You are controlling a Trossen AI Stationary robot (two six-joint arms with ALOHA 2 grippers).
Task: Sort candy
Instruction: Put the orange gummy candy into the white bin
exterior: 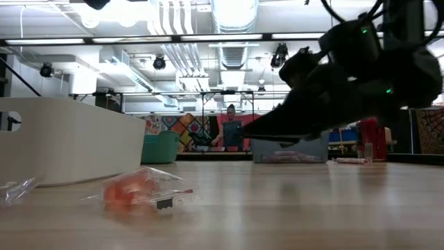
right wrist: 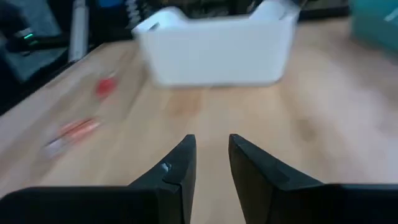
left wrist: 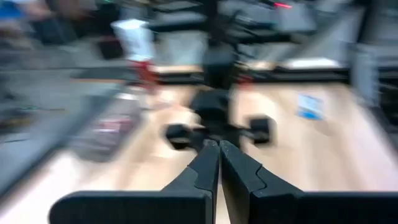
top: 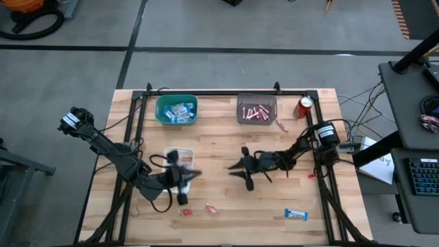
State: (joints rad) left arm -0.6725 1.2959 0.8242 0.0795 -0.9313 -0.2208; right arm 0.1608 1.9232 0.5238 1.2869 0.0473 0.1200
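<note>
Lying loose on the worktop (top: 219,147), the red candy pieces (top: 195,210) were toward the front edge, nearer to the left claw (top: 184,180), whose fingers were pressed together over the white bin (top: 180,156). The right claw (top: 241,169), fingers a little apart and empty, hovered mid-worktop, the blue-and-white bar (top: 296,215) well apart from it.

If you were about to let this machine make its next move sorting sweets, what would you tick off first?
1. Left end effector empty: ok, fingers shut with nothing between them.
2. Right end effector ready to grab: ok, open and empty over bare table.
3. Loose candy left to sort: ok, blue-and-white bar and red pieces lie near the front edge.
4. Bins reachable: ok, teal bin, grey bin and white bin are uncovered.
5. Arms apart: ok, a gap shows between them.
6. Red can upright: ok.
</note>
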